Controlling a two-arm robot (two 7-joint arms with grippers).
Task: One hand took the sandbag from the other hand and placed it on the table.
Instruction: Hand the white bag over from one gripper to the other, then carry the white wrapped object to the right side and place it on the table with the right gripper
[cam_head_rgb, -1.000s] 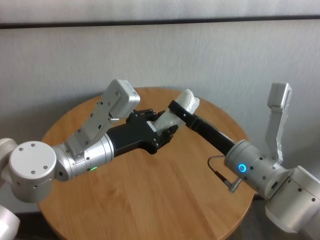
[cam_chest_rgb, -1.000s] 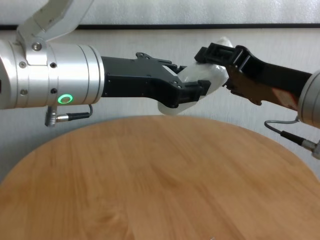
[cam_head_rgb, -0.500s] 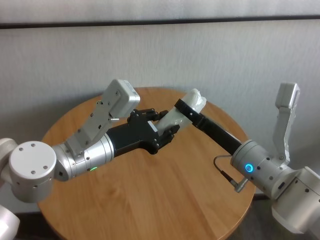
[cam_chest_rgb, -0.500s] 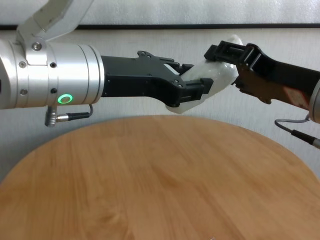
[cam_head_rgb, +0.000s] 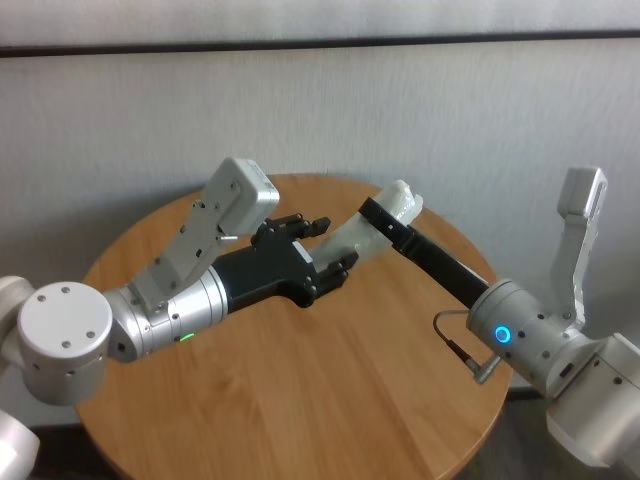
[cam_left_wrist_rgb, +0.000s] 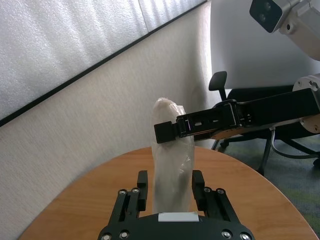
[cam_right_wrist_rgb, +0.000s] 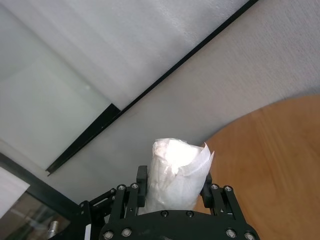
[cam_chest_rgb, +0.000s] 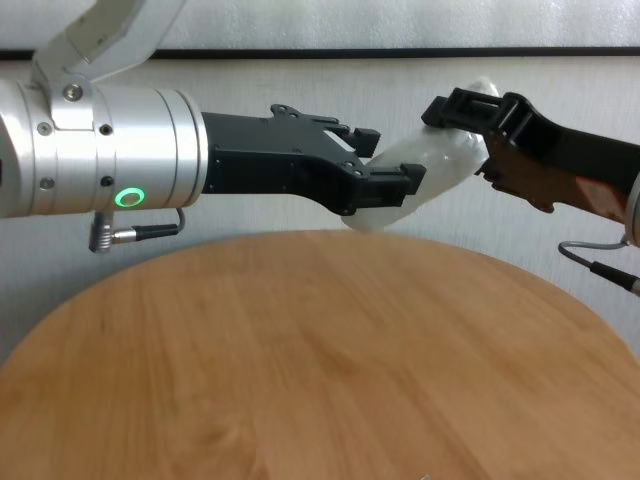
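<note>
The white sandbag (cam_head_rgb: 362, 235) hangs in the air above the round wood table (cam_head_rgb: 300, 390). My right gripper (cam_head_rgb: 385, 222), on the wrist with the blue light, is shut on the sandbag's upper end; the right wrist view shows it clamped between the fingers (cam_right_wrist_rgb: 142, 181). My left gripper (cam_head_rgb: 332, 243), on the wrist with the green light, is open. Its fingers (cam_left_wrist_rgb: 198, 182) stand around the sandbag's (cam_left_wrist_rgb: 172, 170) lower end with a small gap. In the chest view the sandbag (cam_chest_rgb: 425, 165) slants from the left gripper (cam_chest_rgb: 392, 155) up to the right gripper (cam_chest_rgb: 465, 105).
A grey wall stands close behind the table. A black office chair (cam_left_wrist_rgb: 220, 82) stands beyond the table's right edge. The wood top (cam_chest_rgb: 300, 360) lies bare below both arms.
The left gripper's fingers have spread off the sandbag. The right gripper has drawn the sandbag a little to the right.
</note>
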